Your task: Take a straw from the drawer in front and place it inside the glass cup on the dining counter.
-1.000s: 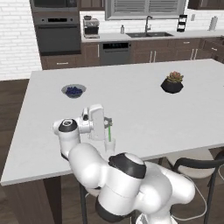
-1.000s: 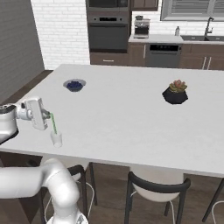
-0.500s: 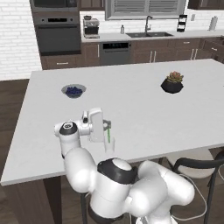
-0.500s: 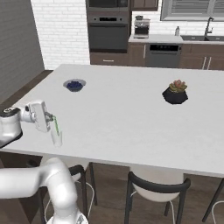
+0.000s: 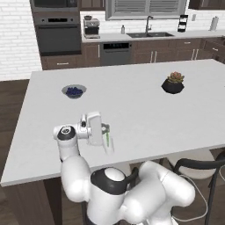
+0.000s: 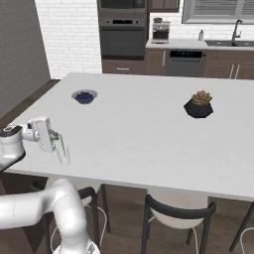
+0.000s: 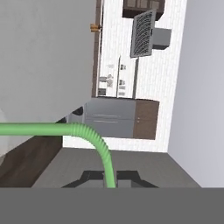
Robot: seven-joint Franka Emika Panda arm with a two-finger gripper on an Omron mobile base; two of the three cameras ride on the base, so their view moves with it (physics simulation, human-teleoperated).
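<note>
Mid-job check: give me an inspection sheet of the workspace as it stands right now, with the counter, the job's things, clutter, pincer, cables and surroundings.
Surface: dining counter, white top.
Job's things: straw, green, upright over the glass cup near the counter's front edge; whether its lower end is inside the cup cannot be told.
Clutter: blue-filled bowl; potted plant.
Grippers: pincer shut on the straw.
Cables: nothing seen.
Surroundings: black oven, sink, dark stool.

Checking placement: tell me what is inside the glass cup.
The green straw dips into the glass cup, its top pinched by the fingers. The cup's bottom is too faint to judge.
</note>
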